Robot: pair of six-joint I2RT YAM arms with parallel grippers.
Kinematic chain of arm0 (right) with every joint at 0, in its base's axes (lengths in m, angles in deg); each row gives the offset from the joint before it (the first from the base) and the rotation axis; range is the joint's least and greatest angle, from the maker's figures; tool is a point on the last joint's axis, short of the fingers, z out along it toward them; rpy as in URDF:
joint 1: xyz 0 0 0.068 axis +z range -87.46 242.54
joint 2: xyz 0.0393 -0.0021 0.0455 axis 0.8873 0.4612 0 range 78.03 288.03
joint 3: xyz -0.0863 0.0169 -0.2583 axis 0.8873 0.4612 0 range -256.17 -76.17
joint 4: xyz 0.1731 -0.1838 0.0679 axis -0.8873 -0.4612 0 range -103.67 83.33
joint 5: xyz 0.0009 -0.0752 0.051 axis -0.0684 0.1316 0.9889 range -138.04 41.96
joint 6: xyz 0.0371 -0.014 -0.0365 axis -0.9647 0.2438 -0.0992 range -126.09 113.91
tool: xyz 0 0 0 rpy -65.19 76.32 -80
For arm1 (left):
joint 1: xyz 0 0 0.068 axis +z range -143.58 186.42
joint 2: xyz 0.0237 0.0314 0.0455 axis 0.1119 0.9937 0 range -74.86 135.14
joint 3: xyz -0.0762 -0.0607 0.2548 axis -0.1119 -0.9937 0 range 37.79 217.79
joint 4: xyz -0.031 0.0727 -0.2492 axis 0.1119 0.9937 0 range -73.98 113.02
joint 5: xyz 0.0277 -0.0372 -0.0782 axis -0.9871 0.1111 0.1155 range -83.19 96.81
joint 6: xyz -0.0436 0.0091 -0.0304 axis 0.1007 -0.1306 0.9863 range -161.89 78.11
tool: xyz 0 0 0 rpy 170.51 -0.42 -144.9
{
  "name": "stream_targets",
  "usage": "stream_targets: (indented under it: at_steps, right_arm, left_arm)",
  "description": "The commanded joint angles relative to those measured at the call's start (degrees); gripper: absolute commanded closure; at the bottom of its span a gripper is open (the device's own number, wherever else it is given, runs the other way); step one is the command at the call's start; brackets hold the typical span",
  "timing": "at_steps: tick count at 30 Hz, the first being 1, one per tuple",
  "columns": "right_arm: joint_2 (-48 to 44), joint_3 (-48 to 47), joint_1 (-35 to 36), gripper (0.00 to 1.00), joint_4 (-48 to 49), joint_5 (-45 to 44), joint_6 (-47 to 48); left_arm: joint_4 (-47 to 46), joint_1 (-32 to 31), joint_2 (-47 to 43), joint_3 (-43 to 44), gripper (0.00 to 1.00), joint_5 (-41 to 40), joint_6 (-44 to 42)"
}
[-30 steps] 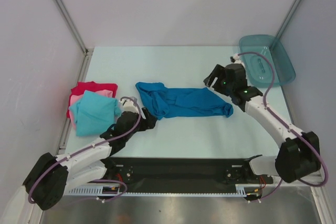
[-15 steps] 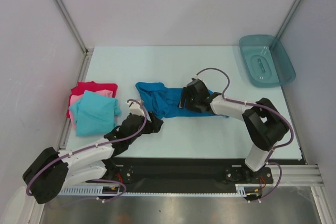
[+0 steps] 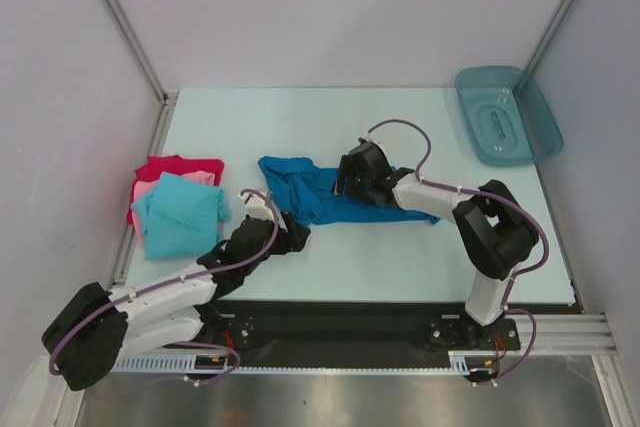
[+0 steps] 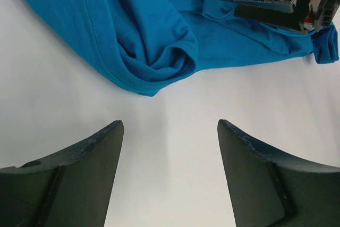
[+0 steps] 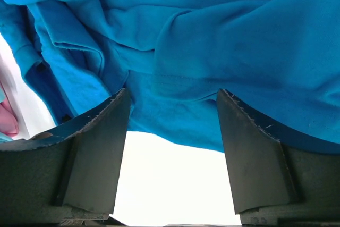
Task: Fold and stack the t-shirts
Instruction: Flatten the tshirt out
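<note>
Showing three of four shirts done: I count the turquoise shirt (image 3: 178,215) folded atop the pink shirt (image 3: 147,190) and the red shirt (image 3: 182,164) at the left edge of the bench (image 3: 380,257). The blue shirt (image 3: 292,185) lies crumpled at centre, not yet folded. My left claw (image 4: 170,128) hangs apart and empty beside its near hem, and my right claw (image 5: 173,91) is apart over its middle, clamping nothing.

There are four t-shirts in all: one blue shirt (image 3: 296,187), one turquoise shirt (image 3: 178,213), one pink shirt (image 3: 147,189) and one red shirt (image 3: 172,164). There is one teal plastic tray (image 3: 541,139) and one table (image 3: 400,257). Two robot arms are counted, the left arm (image 3: 170,292) and the right arm (image 3: 432,199), each ending in one two-fingered gripper: two grippers, four fingers.
</note>
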Motion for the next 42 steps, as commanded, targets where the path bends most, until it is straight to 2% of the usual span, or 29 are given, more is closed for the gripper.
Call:
stream_targets:
  at_steps: [1,12,24,35,38,42]
  right_arm:
    - [-0.1,-0.6,0.3,0.31,1.6,-1.8,0.8]
    - [-3.2,5.5,0.0,0.29,2.3,-5.5,-0.8]
    - [5.1,-5.1,-1.6,0.3,-0.7,-4.9,1.0]
    - [6.4,-4.2,-2.9,0.31,0.2,-3.0,1.4]
    - [6.2,-3.7,-3.2,0.32,-0.2,-2.9,2.1]
    - [7.7,-6.1,-3.4,0.41,-4.0,-3.4,3.7]
  left_arm:
    - [-0.7,-0.3,-1.9,0.2,0.23,-1.4,-0.5]
    - [1.2,-0.3,-5.2,1.2,0.23,-0.9,-1.6]
    - [3.6,-0.3,-9.7,0.5,0.23,-1.1,-2.2]
    - [5.5,-0.3,-12.1,1.3,0.23,-1.7,-3.3]
    - [5.5,-0.4,-12.3,1.3,0.23,-1.9,-3.3]
    - [5.5,-0.3,-12.6,1.6,0.23,-1.9,-3.3]
